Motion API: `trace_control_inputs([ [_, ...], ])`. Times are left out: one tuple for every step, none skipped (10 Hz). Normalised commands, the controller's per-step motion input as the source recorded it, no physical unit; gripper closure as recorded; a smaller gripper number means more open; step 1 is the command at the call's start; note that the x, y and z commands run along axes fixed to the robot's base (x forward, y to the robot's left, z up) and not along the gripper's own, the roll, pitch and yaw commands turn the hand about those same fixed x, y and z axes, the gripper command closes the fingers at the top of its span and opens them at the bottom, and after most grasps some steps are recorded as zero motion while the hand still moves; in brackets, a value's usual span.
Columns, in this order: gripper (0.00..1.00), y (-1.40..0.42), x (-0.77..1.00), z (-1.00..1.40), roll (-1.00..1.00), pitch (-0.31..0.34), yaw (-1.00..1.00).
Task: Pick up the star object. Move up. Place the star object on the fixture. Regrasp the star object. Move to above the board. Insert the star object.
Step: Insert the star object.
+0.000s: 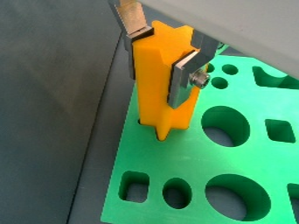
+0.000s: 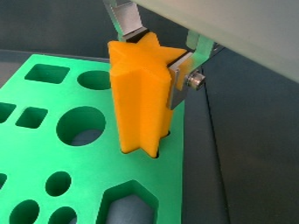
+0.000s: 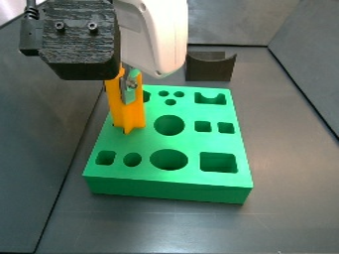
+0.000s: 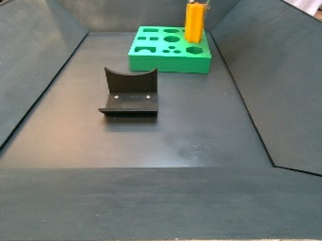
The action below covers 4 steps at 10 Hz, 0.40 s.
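Observation:
The orange-yellow star object (image 1: pixel 158 92) stands upright, its lower end in a star-shaped hole near the edge of the green board (image 1: pixel 193 162). My gripper (image 1: pixel 163 54) is shut on its upper part, with a silver finger (image 1: pixel 184 77) pressed on either side. Both wrist views show this; in a wrist view the star (image 2: pixel 138 105) and gripper (image 2: pixel 155 57) stand over the board (image 2: pixel 35 149). In both side views the star (image 3: pixel 123 111) (image 4: pixel 195 21) rises from the board (image 3: pixel 199 144) (image 4: pixel 170 64), under the gripper (image 3: pixel 129 89).
The dark fixture (image 3: pixel 209 64) (image 4: pixel 128 92) stands empty on the grey floor, apart from the board. The board has several other holes: circles, squares, a hexagon. Sloping grey walls enclose the floor on all sides.

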Motion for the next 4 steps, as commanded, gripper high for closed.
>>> trace_control_inputs([
  [1.0,0.0,0.01,0.0,0.0,0.009,0.0],
  [1.0,0.0,0.0,-0.08,0.02,0.0,0.0],
  [1.0,0.0,0.0,0.0,0.03,0.0,0.0],
  [1.0,0.0,0.0,0.0,0.0,0.0,0.0],
])
